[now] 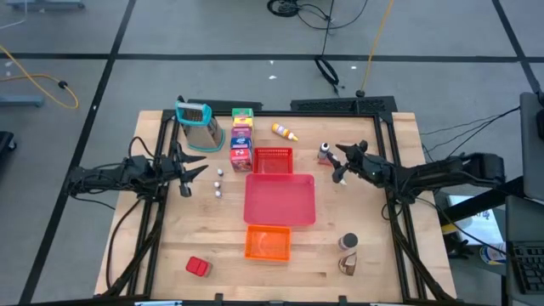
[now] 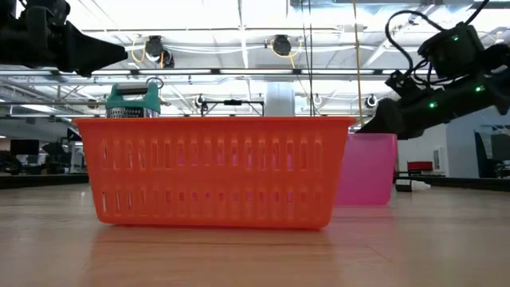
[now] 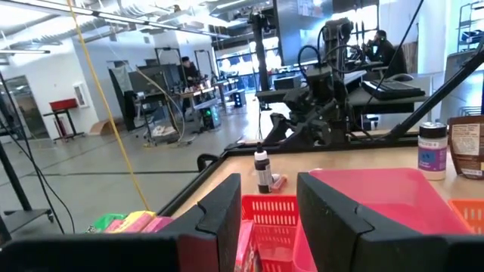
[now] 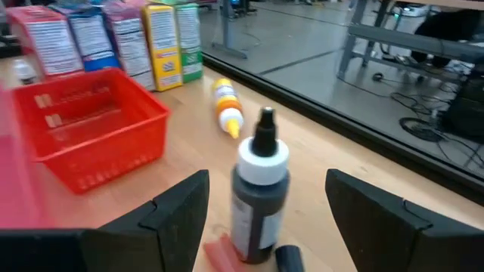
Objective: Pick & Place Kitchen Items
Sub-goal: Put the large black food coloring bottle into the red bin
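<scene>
Over the table, seen from above, the right gripper (image 1: 343, 163) sits just beside a small dark bottle (image 1: 325, 153) near the far right, while the left gripper (image 1: 189, 172) waits at the left, close to three little shakers (image 1: 219, 181). A row of food boxes (image 1: 242, 136) stands at the back next to the metal grater (image 1: 199, 125), and a yellow squeeze bottle (image 1: 285, 131) lies on its side near them. The red basket (image 1: 274, 160), the red tray (image 1: 280, 201) and the orange basket (image 1: 268, 243) all look empty. A red block (image 1: 197, 267) lies at the near left, and a jar (image 1: 348, 243) and a brown pouch (image 1: 347, 266) at the near right.

At table height, the orange basket (image 2: 215, 171) fills the view; no item shows through its slats.

Past the left arm's fingers (image 3: 227, 208), which stand partly apart with nothing between them, the dark bottle (image 3: 262, 171) stands upright beyond the red basket.

From the right wrist, the fingers (image 4: 181, 200) are spread wide on either side of the dark bottle (image 4: 258, 193), not touching it, so nothing is held. The squeeze bottle (image 4: 226, 108) and the boxes (image 4: 113, 41) lie beyond.

By my reading, the sorting has barely started: no item is in any container, and nearly everything is left to move, the dark bottle likely first.
</scene>
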